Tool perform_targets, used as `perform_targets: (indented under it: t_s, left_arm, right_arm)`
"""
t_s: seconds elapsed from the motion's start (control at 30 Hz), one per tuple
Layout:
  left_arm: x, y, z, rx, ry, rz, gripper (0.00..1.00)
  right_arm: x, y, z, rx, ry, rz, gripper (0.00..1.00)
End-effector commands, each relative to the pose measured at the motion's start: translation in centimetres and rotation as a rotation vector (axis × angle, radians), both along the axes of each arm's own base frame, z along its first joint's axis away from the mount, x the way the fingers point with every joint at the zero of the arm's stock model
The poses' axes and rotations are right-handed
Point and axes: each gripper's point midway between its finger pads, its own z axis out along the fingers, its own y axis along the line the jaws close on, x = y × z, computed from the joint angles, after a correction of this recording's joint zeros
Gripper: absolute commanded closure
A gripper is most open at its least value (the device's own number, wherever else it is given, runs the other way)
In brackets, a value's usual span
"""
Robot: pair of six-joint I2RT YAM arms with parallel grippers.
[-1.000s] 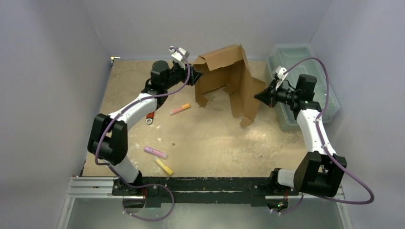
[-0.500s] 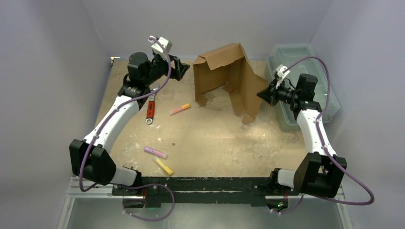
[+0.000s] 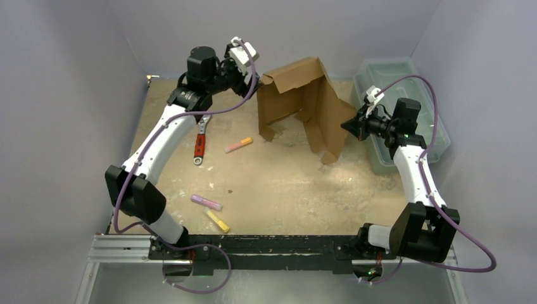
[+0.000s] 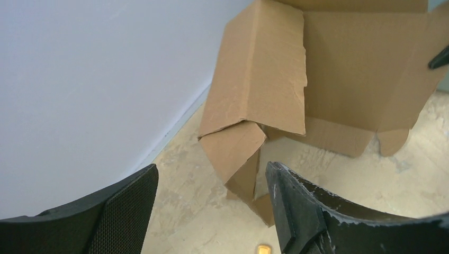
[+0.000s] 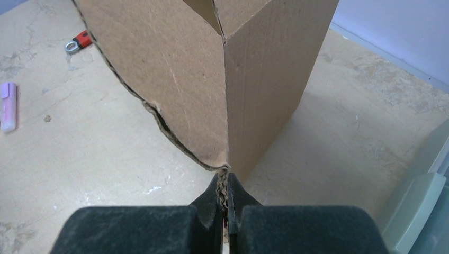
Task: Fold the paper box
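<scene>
Odds and ends on a scuffed tan table (image 3: 285, 190)

A wrench (image 3: 200, 144) with a red handle lies toward the far left of the table, its ring end pointing at the near edge. Near it on the right, an orange-and-pink marker (image 3: 239, 145) lies at a slant. Closer to the near left corner, a purple marker (image 3: 206, 202) and a yellow marker (image 3: 218, 221) lie near each other without touching. A pale-green see-through plastic bin (image 3: 380, 63) sits in the far right corner. Plain pale walls close in the left, far and right edges.
</scene>
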Motion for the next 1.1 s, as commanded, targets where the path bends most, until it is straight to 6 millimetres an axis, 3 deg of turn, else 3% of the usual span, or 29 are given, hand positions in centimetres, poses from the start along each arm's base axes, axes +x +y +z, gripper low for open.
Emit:
perform_targets:
  t_s: [0.0, 0.13, 0.47, 0.67, 0.87, 1.03, 1.07]
  left_arm:
    - [0.2, -1.8, 0.0, 0.120, -0.088, -0.102, 0.26]
    - [0.9, -3.0, 0.3, 0.138, -0.125, -0.153, 0.26]
    - [2.9, -3.4, -1.8, 0.164, -0.086, -0.123, 0.31]
    - [4.0, -4.1, -1.4, 0.152, -0.100, -0.098, 0.30]
    - [4.4, -5.4, -1.8, 0.109, -0.068, -0.067, 0.39]
    - [3.1, -4.4, -0.1, -0.034, -0.035, 0.021, 0.38]
    - [2.3, -3.7, 1.4, -0.079, -0.043, 0.049, 0.35]
  right_arm:
    - [0.1, -0.3, 0.9, -0.011, -0.023, -0.015, 1.00]
    - [0.0, -0.3, 1.0, -0.010, -0.025, -0.011, 1.00]
    - [-0.1, 0.0, 1.1, -0.002, -0.027, 0.006, 1.00]
    - [-0.2, 0.1, 1.1, 0.000, -0.028, 0.014, 1.00]
    - [-0.3, 0.2, 1.3, 0.003, -0.031, 0.020, 1.00]
    - [-0.4, 0.3, 1.6, 0.008, -0.034, 0.018, 1.00]
    - [-0.4, 0.3, 1.6, 0.011, -0.033, 0.016, 1.00]
